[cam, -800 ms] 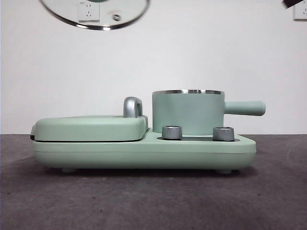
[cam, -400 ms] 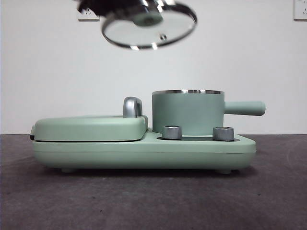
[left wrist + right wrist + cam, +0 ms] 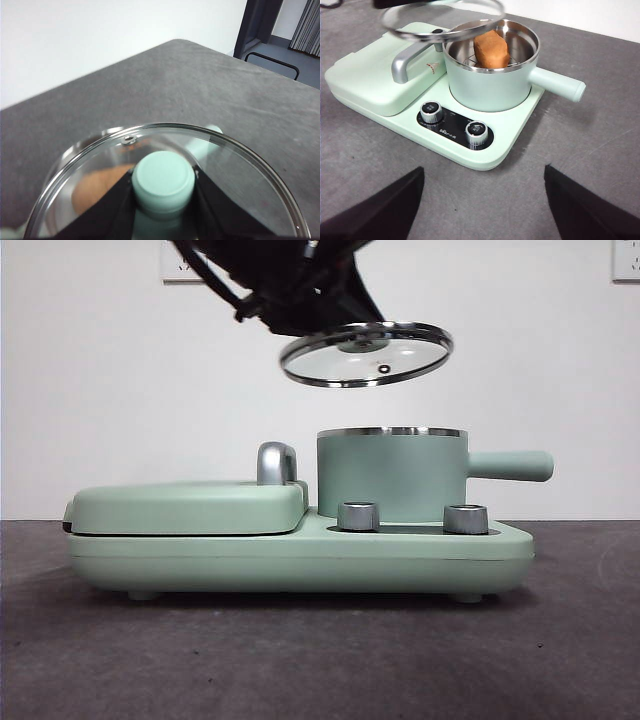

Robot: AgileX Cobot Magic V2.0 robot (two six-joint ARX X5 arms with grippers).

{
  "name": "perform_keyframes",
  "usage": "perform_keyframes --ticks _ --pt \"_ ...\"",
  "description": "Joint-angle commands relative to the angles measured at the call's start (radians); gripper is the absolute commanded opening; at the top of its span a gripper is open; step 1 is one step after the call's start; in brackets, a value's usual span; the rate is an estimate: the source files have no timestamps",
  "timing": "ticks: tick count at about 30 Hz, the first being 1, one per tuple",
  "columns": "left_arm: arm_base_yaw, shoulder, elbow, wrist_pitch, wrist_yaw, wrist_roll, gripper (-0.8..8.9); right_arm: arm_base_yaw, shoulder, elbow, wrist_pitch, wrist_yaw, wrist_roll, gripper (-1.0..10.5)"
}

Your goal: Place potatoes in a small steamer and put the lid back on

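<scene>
The clear glass lid (image 3: pixel 365 355) hangs nearly level a short way above the small steamer (image 3: pixel 390 475), set slightly to its left. My left gripper (image 3: pixel 162 186) is shut on the lid's mint-green knob (image 3: pixel 162 176), a black jaw on each side. Through the lid (image 3: pixel 240 180) the left wrist view shows the potato (image 3: pixel 95 189) below. In the right wrist view the golden-brown potato (image 3: pixel 491 48) lies inside the open steamer (image 3: pixel 492 85), with the lid (image 3: pixel 442 20) overlapping its rim. My right gripper (image 3: pixel 482 200) is open and empty, well back from the appliance.
The steamer stands on a mint-green base (image 3: pixel 300 552) with two steel knobs (image 3: pixel 358 516) in front. A flat griddle cover (image 3: pixel 190 508) with a silver handle (image 3: pixel 277 462) fills the left half. The pot's side handle (image 3: pixel 512 465) sticks out right.
The lid has come down and to the right, from the upper left to just above the steamer, and has levelled out. The dark arm carrying it now shows in the front view.
</scene>
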Motion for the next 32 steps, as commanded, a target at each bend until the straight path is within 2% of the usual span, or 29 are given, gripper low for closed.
perform_keyframes --ticks 1,13,32 --pt "-0.010 0.061 0.081 0.038 0.000 0.035 0.13 0.005 0.002 0.005 -0.002 0.001 0.013 3.8" --pt "-0.010 0.226 0.229 0.045 0.000 0.117 0.13 0.005 0.002 0.005 -0.023 0.002 0.014 3.8" --pt "-0.006 0.307 0.233 0.055 -0.026 0.150 0.13 0.005 0.002 0.005 -0.040 0.002 0.013 3.8"
